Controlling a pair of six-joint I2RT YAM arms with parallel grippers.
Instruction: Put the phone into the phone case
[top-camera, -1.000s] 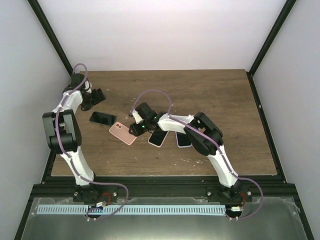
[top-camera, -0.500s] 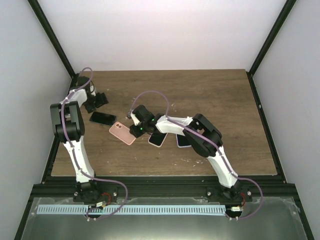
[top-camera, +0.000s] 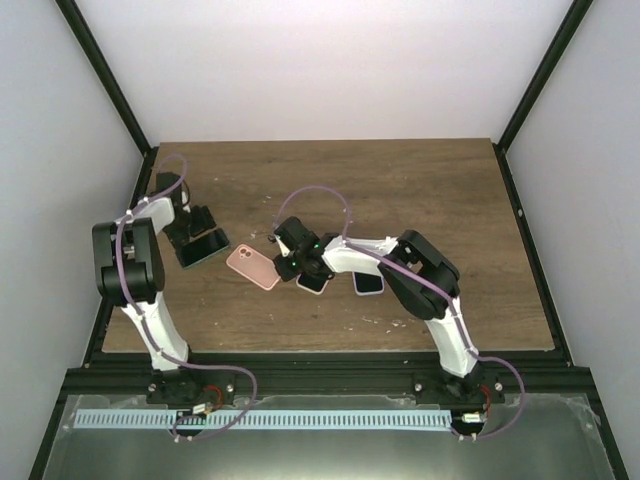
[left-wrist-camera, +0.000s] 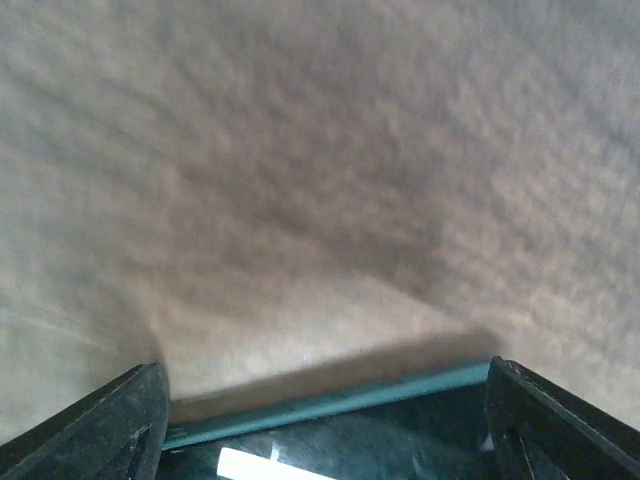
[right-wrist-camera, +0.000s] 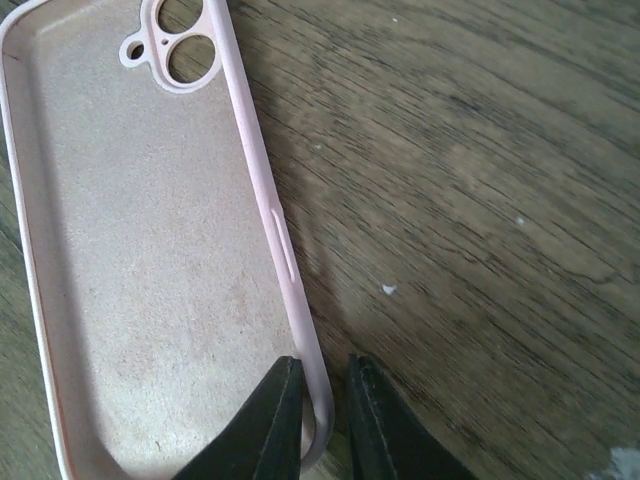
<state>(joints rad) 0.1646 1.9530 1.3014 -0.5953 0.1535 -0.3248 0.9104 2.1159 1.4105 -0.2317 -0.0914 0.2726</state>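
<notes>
The pink phone case (top-camera: 252, 266) lies open side up on the wooden table; in the right wrist view (right-wrist-camera: 150, 250) its camera holes point away. My right gripper (top-camera: 288, 262) is partly open around the case's right wall near its near corner (right-wrist-camera: 318, 420), one finger inside and one outside. The black phone (top-camera: 203, 246) with a teal edge sits left of the case. My left gripper (top-camera: 196, 232) is over it, and the phone (left-wrist-camera: 340, 440) spans between its two fingers (left-wrist-camera: 110, 425). That view is blurred.
Two more phones or cases lie under the right arm: a white and black one (top-camera: 313, 281) and a bluish one (top-camera: 368, 283). The black frame rail (top-camera: 110, 290) runs along the table's left edge, close to the left arm.
My left gripper has moved down from the back left onto the black phone, which has turned and shifted slightly. The right gripper and the pink case have moved a little to the right.
</notes>
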